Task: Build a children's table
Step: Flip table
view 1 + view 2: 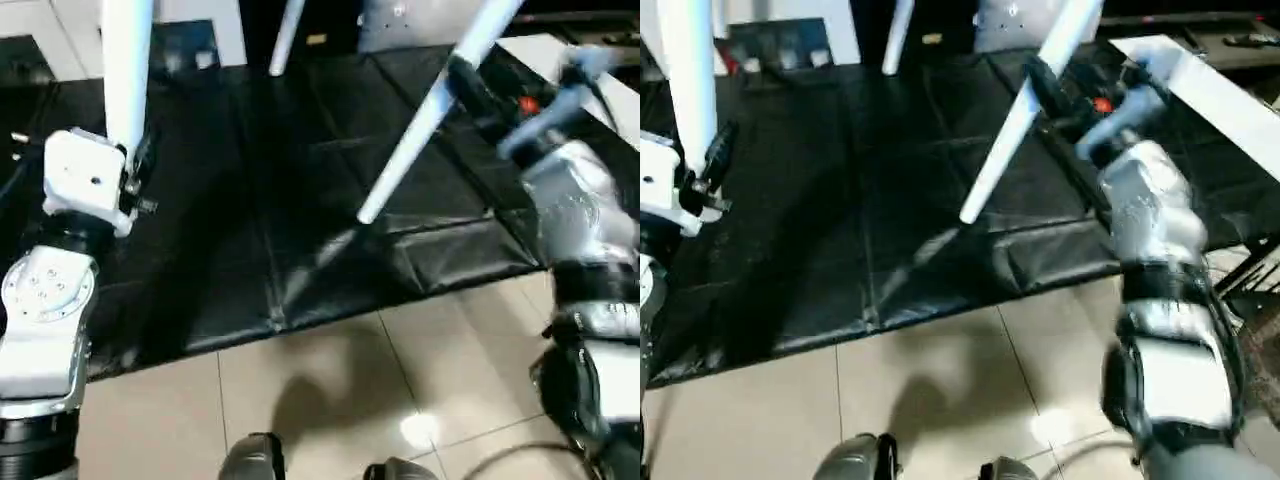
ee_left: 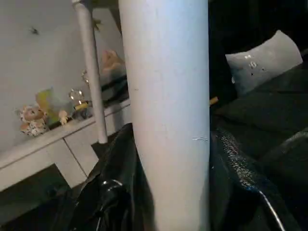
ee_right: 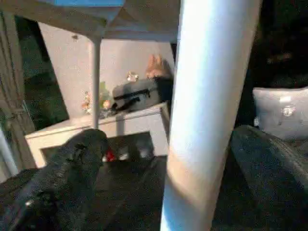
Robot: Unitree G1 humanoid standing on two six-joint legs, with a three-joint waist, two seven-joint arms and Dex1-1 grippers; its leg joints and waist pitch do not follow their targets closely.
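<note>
The wide black-covered table top fills most of the view ahead of me, creased into panels, and ends above pale glossy floor tiles (image 1: 330, 400) nearer my body.

The all-white plastic children's table is held up in the air above that black table top. I see the underside of its top (image 3: 96, 14) from my right wrist, with its long round tapered legs hanging down from it.

My left gripper (image 1: 135, 165) holds the thick white leg on my left (image 1: 127, 70); the tube stands close to upright, and from the wrist it sits snugly between my two black fingers (image 2: 115, 192), which press against both sides.

My right gripper (image 1: 470, 90) is at a second white leg (image 1: 430, 115), which slants down toward my left, its free tip hanging clear above the black table top. From my right wrist the tube passes between my fingers (image 3: 72, 168), which stand wide; I cannot tell whether they touch it.

A third slim leg (image 1: 287, 35) hangs farther back, between the other two.
</note>
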